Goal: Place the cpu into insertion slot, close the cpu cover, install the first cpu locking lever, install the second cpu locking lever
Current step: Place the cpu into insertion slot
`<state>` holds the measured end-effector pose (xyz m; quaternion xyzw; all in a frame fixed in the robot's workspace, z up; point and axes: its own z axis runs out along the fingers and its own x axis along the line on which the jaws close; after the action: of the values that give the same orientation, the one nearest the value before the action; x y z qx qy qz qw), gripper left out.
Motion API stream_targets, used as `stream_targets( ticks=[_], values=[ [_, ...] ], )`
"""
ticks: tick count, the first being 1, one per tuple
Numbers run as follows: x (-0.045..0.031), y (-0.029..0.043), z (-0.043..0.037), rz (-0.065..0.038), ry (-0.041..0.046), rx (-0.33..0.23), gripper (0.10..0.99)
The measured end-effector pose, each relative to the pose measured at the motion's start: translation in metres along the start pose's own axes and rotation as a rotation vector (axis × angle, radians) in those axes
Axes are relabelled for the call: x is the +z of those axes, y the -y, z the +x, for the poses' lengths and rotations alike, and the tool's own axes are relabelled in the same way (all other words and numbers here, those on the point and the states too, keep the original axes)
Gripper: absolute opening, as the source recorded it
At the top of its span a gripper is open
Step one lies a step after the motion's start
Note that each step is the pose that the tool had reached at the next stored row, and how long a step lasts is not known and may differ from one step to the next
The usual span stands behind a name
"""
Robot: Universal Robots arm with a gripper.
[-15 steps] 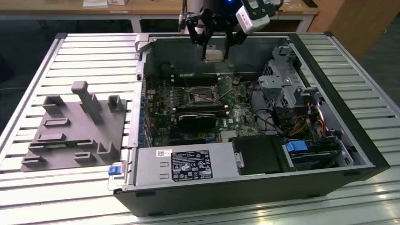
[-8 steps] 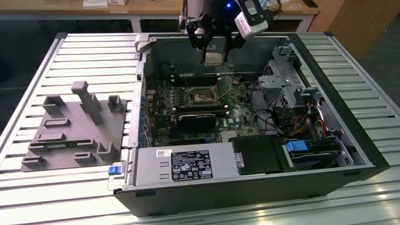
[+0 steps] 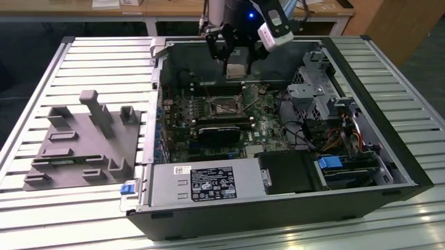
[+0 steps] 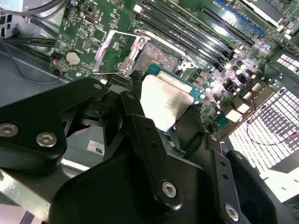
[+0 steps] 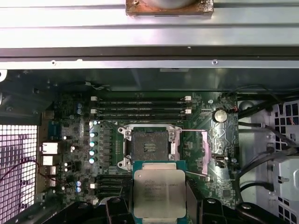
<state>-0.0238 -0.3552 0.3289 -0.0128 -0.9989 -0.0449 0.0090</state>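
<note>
My gripper (image 3: 236, 63) is shut on the cpu (image 3: 236, 71), a flat square chip with a pale metal face, and holds it by two opposite edges. The cpu (image 5: 160, 192) hangs in the air above the green motherboard, a little to one side of the insertion slot (image 5: 149, 146), apart from it. The slot (image 3: 224, 107) lies uncovered, dark in its centre. The cpu cover (image 5: 196, 153), a thin metal frame, stands swung open beside the slot. In the second wrist view the cpu (image 4: 164, 100) sits between my gripper (image 4: 167, 93) fingers, with the slot (image 4: 160, 57) and raised cover (image 4: 114, 50) beyond.
The open computer case has tall walls (image 3: 161, 67) around the board. A black fan card (image 3: 219, 134) lies just in front of the slot. Memory slots (image 5: 140, 112), a drive cage (image 3: 316, 94), cables (image 3: 299, 133) and a silvery power supply (image 3: 208, 182) crowd the inside. A grey fixture (image 3: 83, 140) rests on the table.
</note>
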Motion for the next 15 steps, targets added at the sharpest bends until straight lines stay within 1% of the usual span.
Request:
stream_targets(
  ticks=[9,12,15],
  values=[
    [0.0164,0.0015,0.0017,0.0,0.0004,0.0,0.537],
    [0.0217,0.002,0.0016,0.0,0.0025,0.0,0.537],
    [0.0269,0.0025,0.0016,-0.001,0.0063,-0.001,0.537]
  ],
)
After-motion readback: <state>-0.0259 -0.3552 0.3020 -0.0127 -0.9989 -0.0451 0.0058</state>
